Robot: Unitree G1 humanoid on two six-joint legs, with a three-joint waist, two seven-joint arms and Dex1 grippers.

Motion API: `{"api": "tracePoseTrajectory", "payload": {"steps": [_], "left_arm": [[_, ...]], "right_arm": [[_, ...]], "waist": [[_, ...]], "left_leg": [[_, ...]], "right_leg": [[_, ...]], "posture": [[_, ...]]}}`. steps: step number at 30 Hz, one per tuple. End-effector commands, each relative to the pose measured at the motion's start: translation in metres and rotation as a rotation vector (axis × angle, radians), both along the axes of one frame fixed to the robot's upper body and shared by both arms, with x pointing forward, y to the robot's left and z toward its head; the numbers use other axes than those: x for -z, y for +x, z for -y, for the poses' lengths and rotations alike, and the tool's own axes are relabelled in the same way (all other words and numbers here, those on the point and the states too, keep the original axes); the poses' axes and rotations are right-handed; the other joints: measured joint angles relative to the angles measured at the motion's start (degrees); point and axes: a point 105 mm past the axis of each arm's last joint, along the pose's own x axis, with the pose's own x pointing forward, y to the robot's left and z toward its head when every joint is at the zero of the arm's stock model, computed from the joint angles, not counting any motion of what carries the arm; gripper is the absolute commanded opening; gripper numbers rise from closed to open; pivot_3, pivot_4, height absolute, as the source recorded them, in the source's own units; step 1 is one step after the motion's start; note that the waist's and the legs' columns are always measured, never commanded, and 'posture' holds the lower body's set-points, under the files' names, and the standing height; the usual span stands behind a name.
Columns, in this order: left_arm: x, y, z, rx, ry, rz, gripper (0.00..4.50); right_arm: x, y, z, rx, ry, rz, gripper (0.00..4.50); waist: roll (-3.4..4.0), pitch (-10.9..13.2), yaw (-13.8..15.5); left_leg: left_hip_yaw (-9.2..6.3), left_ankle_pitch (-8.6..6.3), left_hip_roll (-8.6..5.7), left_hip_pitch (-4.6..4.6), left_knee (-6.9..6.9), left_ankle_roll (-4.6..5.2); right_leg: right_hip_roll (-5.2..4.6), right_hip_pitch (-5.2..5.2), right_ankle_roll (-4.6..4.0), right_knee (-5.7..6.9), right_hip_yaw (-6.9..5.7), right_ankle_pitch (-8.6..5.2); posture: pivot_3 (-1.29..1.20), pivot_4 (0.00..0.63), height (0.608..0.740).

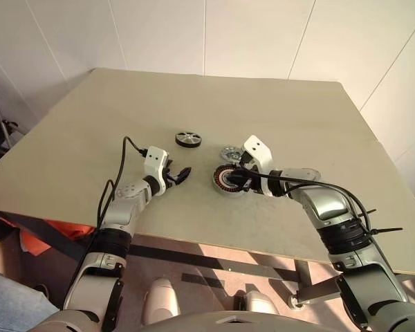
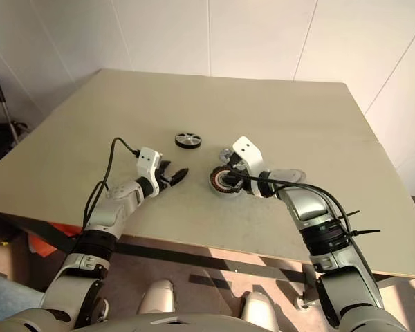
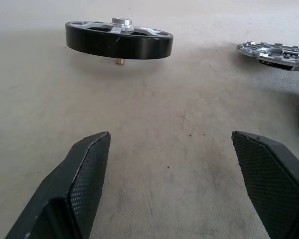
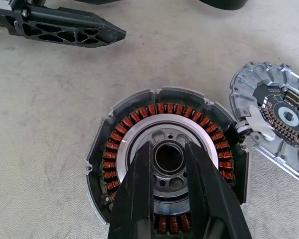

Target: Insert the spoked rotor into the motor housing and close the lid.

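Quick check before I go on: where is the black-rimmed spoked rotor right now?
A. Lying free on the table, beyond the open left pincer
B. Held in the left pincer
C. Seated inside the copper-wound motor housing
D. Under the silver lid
A. The black-rimmed, silver-spoked rotor lies alone on the beige table, ahead of the open, empty left pincer; the copper-wound motor housing has no rotor in it.

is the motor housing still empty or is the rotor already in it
Empty. The round housing with copper-red windings has only the right pincer's fingers at its silver centre, while the black-rimmed spoked rotor lies apart on the table.
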Motion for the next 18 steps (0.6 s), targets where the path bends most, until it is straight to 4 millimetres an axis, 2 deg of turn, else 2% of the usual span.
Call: {"api": "tracePoseTrajectory", "payload": {"steps": [1,6,14,18], "left_arm": [[-0.0116,0.0037,-0.0032,-0.008,0.002,0.041,4.11],[-0.0113,0.0037,-0.0038,-0.009,0.003,0.040,4.11],[-0.0092,0.0031,-0.0033,-0.008,0.015,0.038,4.11],[-0.0085,0.0030,-0.0037,-0.008,0.017,0.036,4.11]], "right_arm": [[-0.0126,0.0053,-0.0042,-0.016,0.001,0.056,0.62],[-0.0129,0.0028,-0.0079,-0.032,0.019,0.044,0.62],[-0.0184,0.0056,-0.0081,-0.021,0.026,0.067,3.31],[-0.0198,0.0067,-0.0075,-0.016,0.027,0.071,3.31]], "waist": [[0.00,0.00,0.00],[0.00,0.00,0.00],[0.00,0.00,0.00],[0.00,0.00,0.00]], "left_leg": [[0.00,0.00,0.00,0.00,0.00,0.00],[0.00,0.00,0.00,0.01,0.00,0.00],[0.00,0.00,0.00,0.00,0.00,0.00],[0.00,0.00,0.00,0.00,0.00,0.00]], "right_leg": [[0.00,0.00,0.00,0.00,0.00,0.00],[0.00,0.00,0.00,0.01,0.00,0.00],[0.00,0.00,0.00,0.01,0.00,0.00],[0.00,0.00,0.00,0.01,0.00,0.00]], "posture": [[0.00,0.000,0.740],[0.00,0.000,0.740],[0.00,0.000,0.740],[0.00,0.000,0.740]]}}
